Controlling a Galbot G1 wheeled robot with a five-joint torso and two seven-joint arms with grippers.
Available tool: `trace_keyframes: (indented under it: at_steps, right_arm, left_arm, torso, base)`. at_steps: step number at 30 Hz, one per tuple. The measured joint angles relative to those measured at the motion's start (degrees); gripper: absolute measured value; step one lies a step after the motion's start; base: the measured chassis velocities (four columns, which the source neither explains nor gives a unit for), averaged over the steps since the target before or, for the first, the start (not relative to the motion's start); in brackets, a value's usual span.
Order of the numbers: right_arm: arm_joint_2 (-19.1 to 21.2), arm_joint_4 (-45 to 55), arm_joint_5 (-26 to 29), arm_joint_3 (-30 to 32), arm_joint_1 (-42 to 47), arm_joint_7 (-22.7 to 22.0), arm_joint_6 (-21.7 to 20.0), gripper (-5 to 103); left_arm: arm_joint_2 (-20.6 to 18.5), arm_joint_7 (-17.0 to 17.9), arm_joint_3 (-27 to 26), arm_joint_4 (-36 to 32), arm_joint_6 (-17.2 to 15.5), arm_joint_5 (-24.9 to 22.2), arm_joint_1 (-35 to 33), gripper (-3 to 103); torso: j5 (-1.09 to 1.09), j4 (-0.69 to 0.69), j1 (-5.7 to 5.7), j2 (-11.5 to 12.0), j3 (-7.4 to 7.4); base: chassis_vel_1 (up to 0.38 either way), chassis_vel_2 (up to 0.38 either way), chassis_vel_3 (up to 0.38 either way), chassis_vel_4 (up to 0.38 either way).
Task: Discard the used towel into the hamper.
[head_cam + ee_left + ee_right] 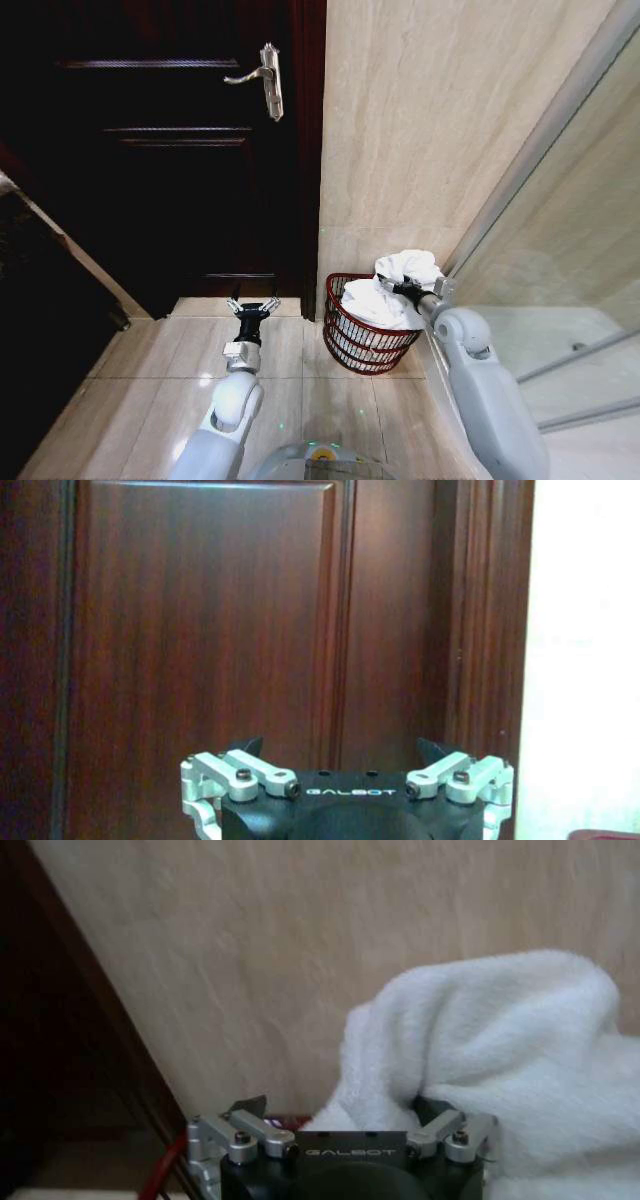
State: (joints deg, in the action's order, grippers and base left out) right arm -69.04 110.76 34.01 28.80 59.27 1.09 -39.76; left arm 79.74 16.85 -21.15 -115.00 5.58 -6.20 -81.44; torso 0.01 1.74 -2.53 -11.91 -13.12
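Far left: dark reddish-brown panelled wooden door (170,150) with a silver lever handle (262,78), closed against the beige tiled floor (150,370).

Left end effector (254,304): held low over the floor in front of the door's lower edge, pointing at the door, well apart from the basket. Fingers spread wide, nothing between them. In the left wrist view the same end effector (340,750) faces the door panel, tips apart, empty.

Centre-right: small round reddish-brown open-weave wire hamper (352,345) stands on the floor against the beige marble-look wall (420,120), just right of the door frame. Its sides taper toward the base.

White terry towel (392,288): most of it lies bunched inside the hamper, heaped above the rim; the upper fold rises over the right-hand rim.

Right end effector (405,291): at the hamper's right rim, inside the towel folds. In the right wrist view the end effector (340,1111) is wide open, with towel (480,1057) between and over the fingers; one fingertip (432,1108) is pressed into the cloth. Whether it grips the cloth, cannot tell.

Far right: glass shower partition (560,300) with a metal frame.
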Motion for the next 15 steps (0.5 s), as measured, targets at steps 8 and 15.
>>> trace_keyframes:
  at_steps: [8, 15]
  right_arm:
    - [-0.42, 6.75, -0.23, 0.6, 3.11, -3.35, 3.33, 100]
    - [0.59, 12.21, -1.53, 2.22, 5.46, -3.95, 7.17, 100]
  left_arm:
    - [-0.62, 0.15, -1.63, -1.03, 0.53, -0.28, -0.91, 100]
    - [-0.63, 0.35, -1.21, -0.82, 0.54, -0.84, -0.86, 100]
  torso:
    - [-0.01, 0.0, -0.01, -0.05, -0.02]
    - [-0.01, -0.01, -0.01, -0.07, -0.04]
  base:
    - [0.0, 0.0, 0.0, 0.0]
    - [0.0, 0.0, 0.0, 0.0]
